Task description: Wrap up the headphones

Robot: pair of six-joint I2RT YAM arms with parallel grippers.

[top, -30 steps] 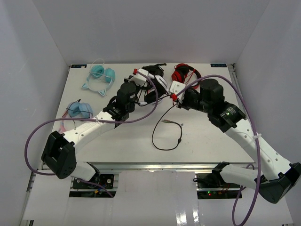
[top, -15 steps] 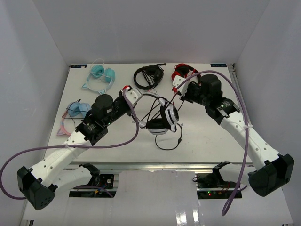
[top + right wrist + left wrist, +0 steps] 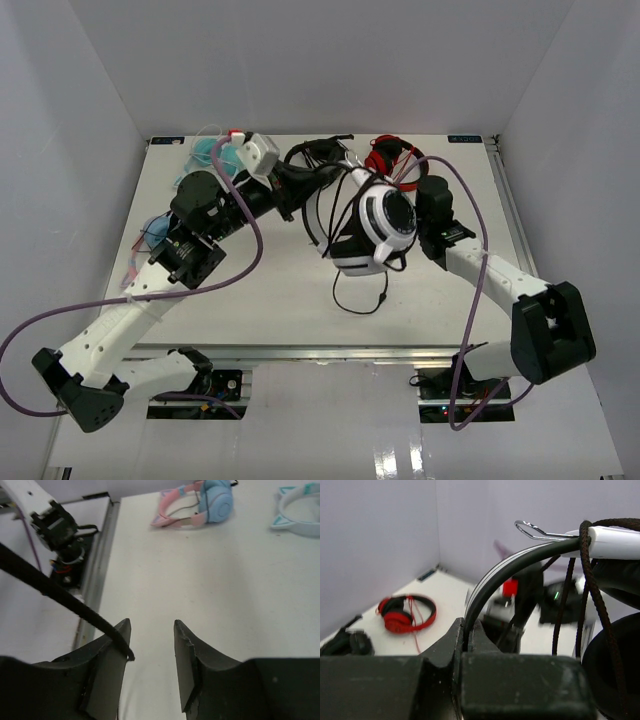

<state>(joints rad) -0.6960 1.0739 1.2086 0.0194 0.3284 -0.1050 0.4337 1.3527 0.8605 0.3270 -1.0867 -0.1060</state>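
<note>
Headphones (image 3: 385,220), white with black cushions, hang above the middle of the surface (image 3: 270,300), slightly toward 3 o'clock. The left tool (image 3: 467,640) is clamped on their headband. The right tool (image 3: 152,625) has its jaws parted, with the thin black cable (image 3: 60,597) lying across one fingertip. At 1 o'clock lie red-and-black headphones (image 3: 402,615).

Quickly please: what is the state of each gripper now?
Left gripper: closed on the headphones at the headband.
Right gripper: open, nothing between the fingers; the cable lies over one finger.
</note>
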